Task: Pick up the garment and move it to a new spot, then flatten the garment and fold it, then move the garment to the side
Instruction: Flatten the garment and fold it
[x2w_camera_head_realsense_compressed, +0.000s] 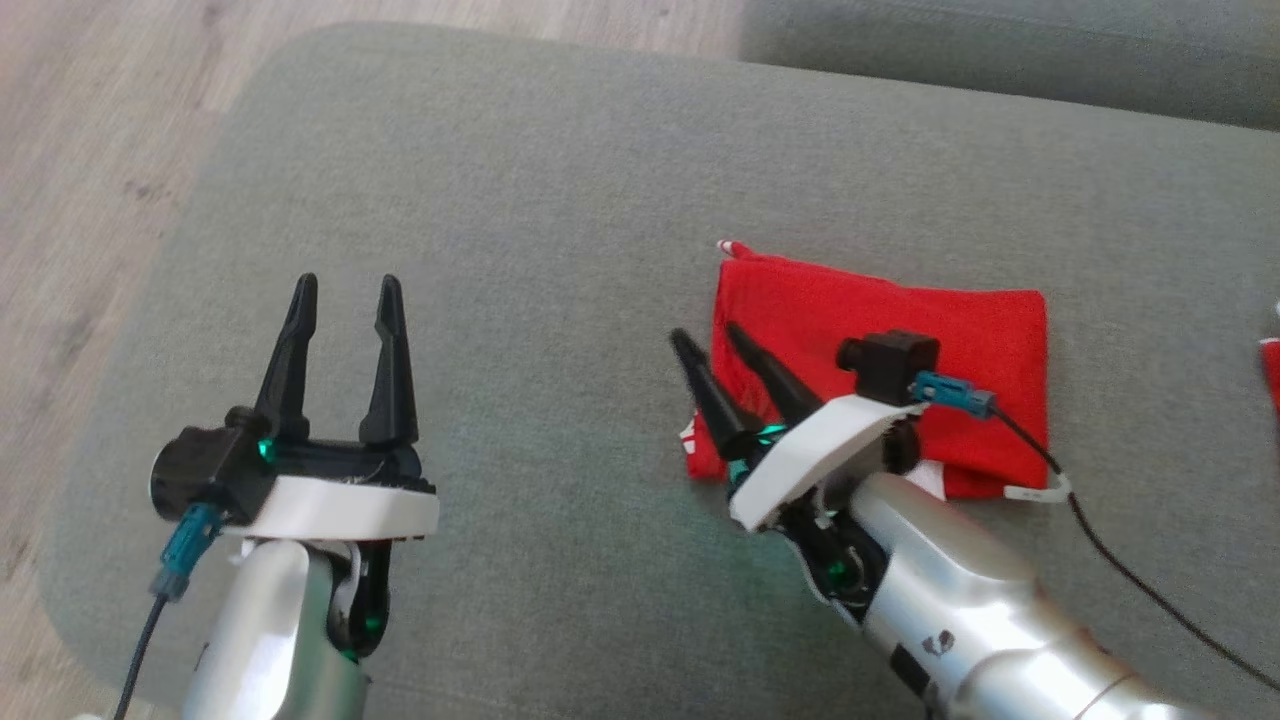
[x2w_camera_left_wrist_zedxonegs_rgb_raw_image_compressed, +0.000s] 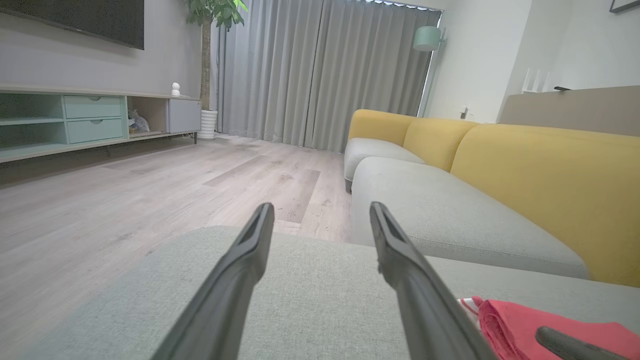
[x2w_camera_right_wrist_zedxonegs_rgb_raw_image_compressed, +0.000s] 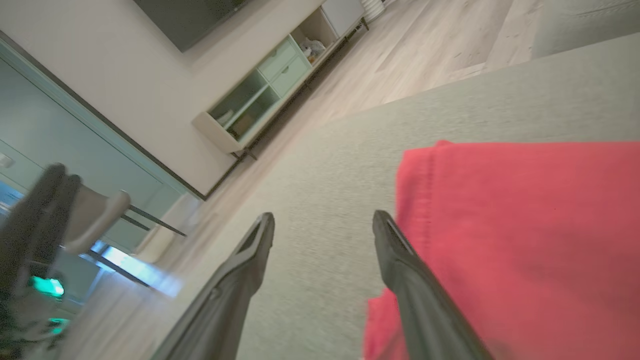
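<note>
Garment (x2w_camera_head_realsense_compressed: 800, 300) lies folded on the grey cushion (x2w_camera_head_realsense_compressed: 500, 200).

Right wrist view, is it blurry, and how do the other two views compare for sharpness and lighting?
Right wrist view: tilted and smeared, worst at the lower left, and the red garment looks soft. Left wrist view: sharp, even daylight, with the curtains and yellow sofa back crisp. Head view: mildly soft, flat light, no harsh shadows on the grey cushion.

Head camera looks down; wrist cameras skim the cushion (x2w_camera_head_realsense_compressed: 520, 200) low, apparently sharing the garment (x2w_camera_head_realsense_compressed: 900, 320).
</note>
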